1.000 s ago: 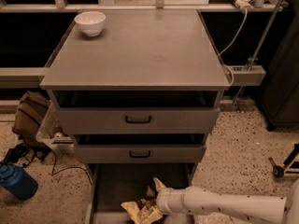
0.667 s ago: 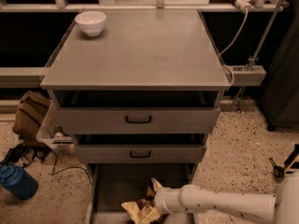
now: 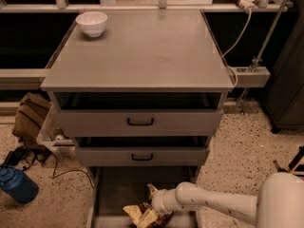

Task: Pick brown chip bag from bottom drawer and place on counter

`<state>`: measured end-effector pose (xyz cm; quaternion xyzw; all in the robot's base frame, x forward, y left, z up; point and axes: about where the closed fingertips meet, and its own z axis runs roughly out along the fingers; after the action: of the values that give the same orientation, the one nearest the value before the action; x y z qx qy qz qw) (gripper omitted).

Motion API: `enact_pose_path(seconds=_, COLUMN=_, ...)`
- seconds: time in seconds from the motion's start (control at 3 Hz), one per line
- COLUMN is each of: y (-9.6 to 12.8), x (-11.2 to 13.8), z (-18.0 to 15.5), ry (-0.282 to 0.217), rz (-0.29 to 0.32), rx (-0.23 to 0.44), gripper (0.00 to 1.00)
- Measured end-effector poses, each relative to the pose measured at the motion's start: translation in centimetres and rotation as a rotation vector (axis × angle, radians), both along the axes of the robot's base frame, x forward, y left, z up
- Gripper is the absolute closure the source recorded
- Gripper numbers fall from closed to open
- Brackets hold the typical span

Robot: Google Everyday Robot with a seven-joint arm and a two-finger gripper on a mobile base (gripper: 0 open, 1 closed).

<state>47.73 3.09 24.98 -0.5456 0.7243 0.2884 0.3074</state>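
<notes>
claw: at the tip of the white arm reaching in from the right, low in the bottom drawer, under the middle of the counter's front edge; whether open or closed cannot be told. brown chip bag: on the drawer floor, against the claw's left and slightly below it; long axis judged roughly parallel to that front edge, partly cut off. white bowl: back left corner.
</notes>
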Motion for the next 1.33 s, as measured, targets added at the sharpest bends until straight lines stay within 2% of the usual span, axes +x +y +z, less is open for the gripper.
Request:
enact_pose_path(seconds=0.33, y=0.0, x=0.0, z=0.0, ry=0.000, rz=0.000, rx=0.000, gripper=0.00)
enact_pose_path(seconds=1.0, y=1.3, x=-1.5, z=-3.5, ry=0.072, rz=0.010, rx=-0.012, gripper=0.00)
enact_pose_path(seconds=1.33, y=2.8, x=-1.5, z=-4.7, ry=0.098, rz=0.037, rx=-0.009, gripper=0.00)
